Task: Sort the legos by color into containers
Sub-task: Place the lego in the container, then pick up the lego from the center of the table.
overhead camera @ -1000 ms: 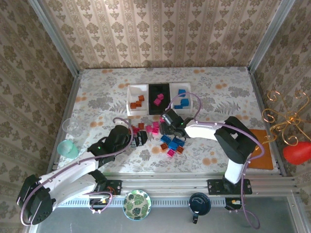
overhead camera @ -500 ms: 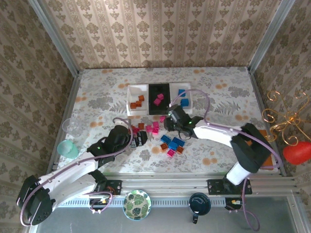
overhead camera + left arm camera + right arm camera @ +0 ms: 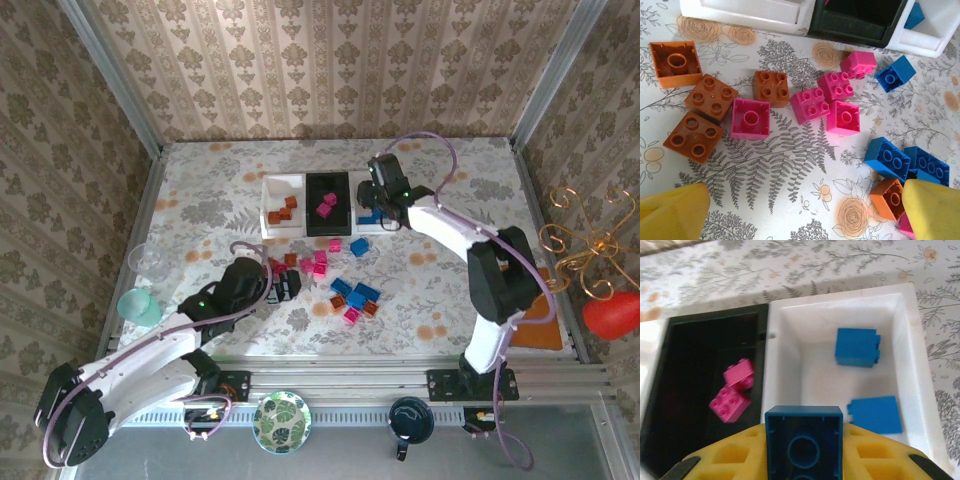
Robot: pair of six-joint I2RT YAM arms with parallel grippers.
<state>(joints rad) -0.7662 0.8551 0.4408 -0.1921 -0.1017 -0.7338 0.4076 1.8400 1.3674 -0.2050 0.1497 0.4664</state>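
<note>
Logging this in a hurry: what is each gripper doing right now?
Left gripper: open, holding nothing.
Right gripper: closed on a blue lego, above the right white tray.

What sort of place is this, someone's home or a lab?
Probably a robot test booth dressed up as a home: patterned wallpaper panels held in metal corner posts, a floral-covered table, and a left arm and right arm bolted to a metal rail.
</note>
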